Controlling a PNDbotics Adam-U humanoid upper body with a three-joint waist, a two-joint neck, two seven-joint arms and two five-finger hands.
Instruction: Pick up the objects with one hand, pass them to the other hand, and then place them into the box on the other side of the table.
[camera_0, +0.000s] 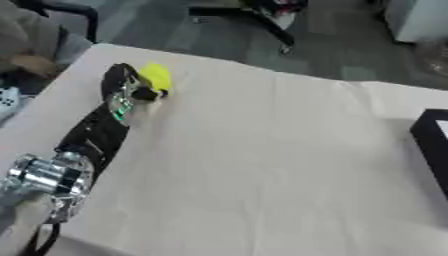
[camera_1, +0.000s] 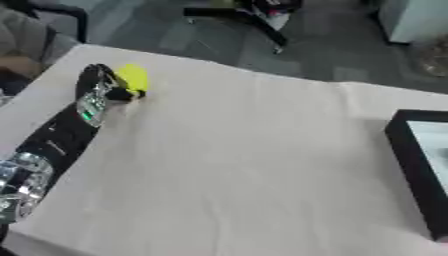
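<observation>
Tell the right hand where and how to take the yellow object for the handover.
Take the yellow object by its upper, far end, coming in from the right. The left hand appears to hold its lower, near end from the left, leaving the top and right side bare. Its exact shape is unclear, and the right hand isn't in view.

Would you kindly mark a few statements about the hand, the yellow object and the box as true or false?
1. The left hand is at the yellow object. True.
2. The yellow object lies inside the box. False: it is far across the table, at the left hand.
3. The box sits at the table's right edge. True.
4. The right hand is reaching for the box. False: no right hand shows in either view.
</observation>
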